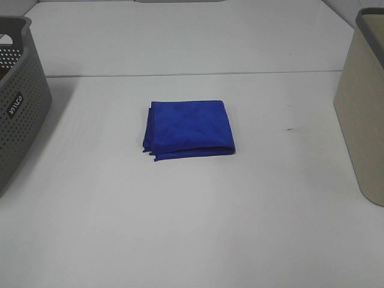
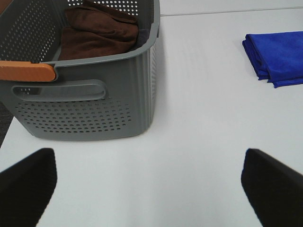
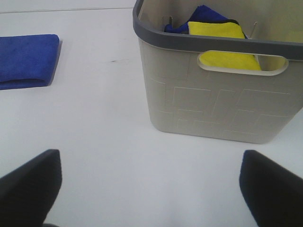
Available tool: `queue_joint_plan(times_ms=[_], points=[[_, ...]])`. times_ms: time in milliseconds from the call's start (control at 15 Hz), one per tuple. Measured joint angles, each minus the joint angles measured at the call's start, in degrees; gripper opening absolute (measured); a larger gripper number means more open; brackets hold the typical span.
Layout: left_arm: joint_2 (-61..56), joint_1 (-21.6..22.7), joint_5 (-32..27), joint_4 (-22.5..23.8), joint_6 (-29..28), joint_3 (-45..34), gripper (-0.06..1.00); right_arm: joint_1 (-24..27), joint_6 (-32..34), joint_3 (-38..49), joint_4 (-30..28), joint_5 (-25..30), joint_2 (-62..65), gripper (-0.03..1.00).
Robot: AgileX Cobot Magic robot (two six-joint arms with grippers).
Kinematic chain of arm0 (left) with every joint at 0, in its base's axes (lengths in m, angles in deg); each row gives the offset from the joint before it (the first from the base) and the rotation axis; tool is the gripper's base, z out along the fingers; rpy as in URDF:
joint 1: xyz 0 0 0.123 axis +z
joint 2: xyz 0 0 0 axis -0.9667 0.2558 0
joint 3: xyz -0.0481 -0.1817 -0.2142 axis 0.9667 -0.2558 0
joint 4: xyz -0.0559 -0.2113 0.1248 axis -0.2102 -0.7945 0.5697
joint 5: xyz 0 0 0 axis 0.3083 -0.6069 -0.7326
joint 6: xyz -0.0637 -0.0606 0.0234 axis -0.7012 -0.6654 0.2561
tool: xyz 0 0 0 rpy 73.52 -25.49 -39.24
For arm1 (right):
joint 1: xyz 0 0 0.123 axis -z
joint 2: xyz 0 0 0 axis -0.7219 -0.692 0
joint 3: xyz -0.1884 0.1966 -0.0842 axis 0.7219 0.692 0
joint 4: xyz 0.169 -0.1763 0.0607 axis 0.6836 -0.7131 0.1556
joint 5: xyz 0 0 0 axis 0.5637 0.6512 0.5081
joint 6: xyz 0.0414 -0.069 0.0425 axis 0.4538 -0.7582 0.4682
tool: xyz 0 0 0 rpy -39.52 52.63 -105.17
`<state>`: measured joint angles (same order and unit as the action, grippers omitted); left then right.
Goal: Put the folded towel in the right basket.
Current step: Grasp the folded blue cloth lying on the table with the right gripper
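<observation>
A folded blue towel lies flat on the white table near the middle; it also shows in the left wrist view and the right wrist view. The beige right basket stands at the right edge; in the right wrist view it holds a yellow cloth and a blue cloth. My left gripper and right gripper are open and empty, both well back from the towel. Neither arm shows in the exterior high view.
A grey perforated basket stands at the left edge; in the left wrist view it holds a brown towel and has an orange handle. A seam in the table runs behind the towel.
</observation>
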<state>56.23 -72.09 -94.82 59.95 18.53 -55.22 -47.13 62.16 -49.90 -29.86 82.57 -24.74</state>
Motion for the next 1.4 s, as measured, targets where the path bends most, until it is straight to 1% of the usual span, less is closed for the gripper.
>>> queue_joint_plan(times_ms=[1400], points=[[0.0, 0.0, 0.0, 0.0, 0.0, 0.0, 0.99, 0.0, 0.0, 0.0, -0.2, 0.0, 0.0, 0.97]])
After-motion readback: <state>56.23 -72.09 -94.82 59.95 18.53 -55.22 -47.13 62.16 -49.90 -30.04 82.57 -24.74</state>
